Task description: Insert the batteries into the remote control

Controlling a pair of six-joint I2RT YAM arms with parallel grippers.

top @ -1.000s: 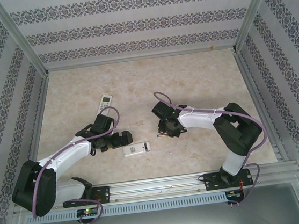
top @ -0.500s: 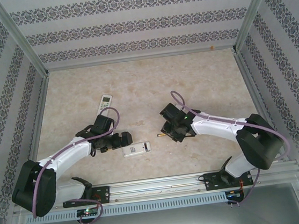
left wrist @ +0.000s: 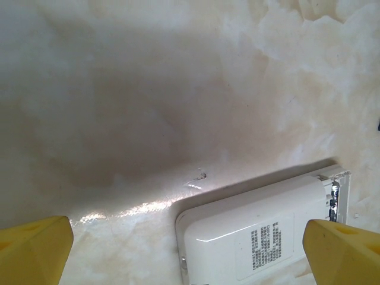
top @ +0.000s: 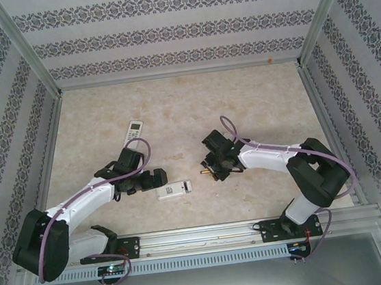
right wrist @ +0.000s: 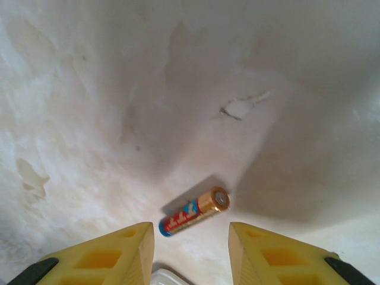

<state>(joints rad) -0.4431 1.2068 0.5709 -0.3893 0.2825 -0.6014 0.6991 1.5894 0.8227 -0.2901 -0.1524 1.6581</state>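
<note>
Battery (right wrist: 194,212): on the table (right wrist: 89,89) just ahead of my right gripper (right wrist: 190,237), long axis slanting across its gap.
Right gripper: partly spread, empty, the nearer arm.
Left gripper (left wrist: 187,233): wide apart over the remote (left wrist: 261,237).

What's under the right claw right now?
One battery lies flat on the table in the gap of the open right claw, not gripped. A white edge peeks out below it; the rest is out of sight, so I can't identify it.
</note>
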